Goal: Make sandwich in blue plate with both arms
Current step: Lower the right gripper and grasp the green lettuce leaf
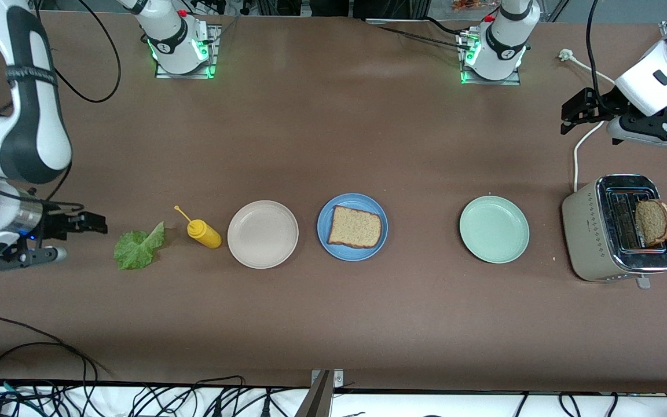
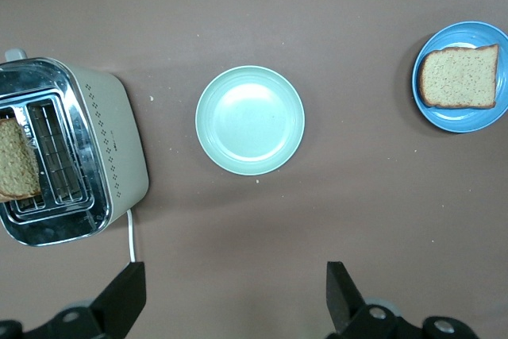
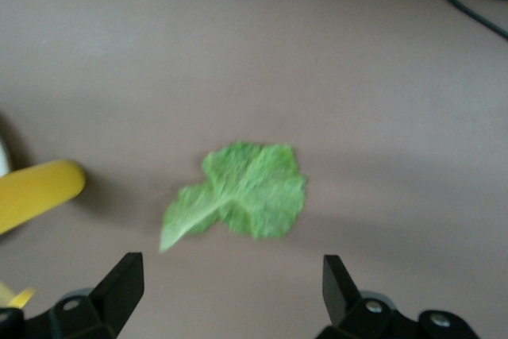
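The blue plate (image 1: 352, 198) (image 2: 460, 123) sits mid-table with one brown bread slice (image 1: 355, 227) (image 2: 460, 77) lying flat on it. A second slice (image 1: 653, 221) (image 2: 16, 160) stands up out of the toaster's slot. The green lettuce leaf (image 1: 138, 247) (image 3: 242, 192) lies on the table toward the right arm's end. My right gripper (image 1: 93, 223) (image 3: 232, 267) hangs open and empty just beside the leaf. My left gripper (image 1: 574, 116) (image 2: 236, 275) is open and empty, up over the table by the toaster's cable.
Between leaf and blue plate lie a yellow squeeze bottle (image 1: 203, 233) (image 3: 36, 192) and a beige plate (image 1: 263, 234). A mint-green plate (image 1: 494, 229) (image 2: 250, 120) and the toaster (image 1: 585, 231) (image 2: 111, 140) with its white cable (image 1: 578, 150) stand toward the left arm's end. Black cables (image 1: 32, 347) trail along the near edge.
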You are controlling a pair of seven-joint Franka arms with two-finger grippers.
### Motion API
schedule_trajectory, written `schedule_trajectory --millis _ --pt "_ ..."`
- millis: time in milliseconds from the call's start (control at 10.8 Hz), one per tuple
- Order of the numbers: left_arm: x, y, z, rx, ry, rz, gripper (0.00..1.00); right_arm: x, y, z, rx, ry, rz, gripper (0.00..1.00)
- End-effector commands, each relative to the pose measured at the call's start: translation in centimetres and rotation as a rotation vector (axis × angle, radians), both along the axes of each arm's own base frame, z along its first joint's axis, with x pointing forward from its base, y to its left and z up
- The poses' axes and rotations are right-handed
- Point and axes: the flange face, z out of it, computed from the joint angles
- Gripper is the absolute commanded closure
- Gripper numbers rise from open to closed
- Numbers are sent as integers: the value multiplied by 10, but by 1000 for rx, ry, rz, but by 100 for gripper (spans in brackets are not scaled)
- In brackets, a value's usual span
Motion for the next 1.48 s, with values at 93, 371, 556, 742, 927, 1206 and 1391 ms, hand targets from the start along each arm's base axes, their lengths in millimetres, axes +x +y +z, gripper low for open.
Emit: schedule_trajectory --millis 93,371,556,742,927,1206,1391 --pt "11 11 4 -3 7 28 0 1 -6 -83 -6 -114 54 0" --pt "2 9 4 -43 63 25 0 5 -3 -116 -11 -120 59 0" --pt "3 9 7 -32 53 19 0 8 7 -144 -7 -142 70 0" --pt "3 8 9 -33 51 17 0 9 13 -159 -1 -159 73 0" --pt "2 5 9 -33 50 13 0 7 15 -164 2 -150 75 0" --pt "2 5 11 -34 45 11 0 0 13 -173 3 -138 71 0" --pt "2 5 11 -34 45 13 0 -9 12 -181 5 -115 79 0"
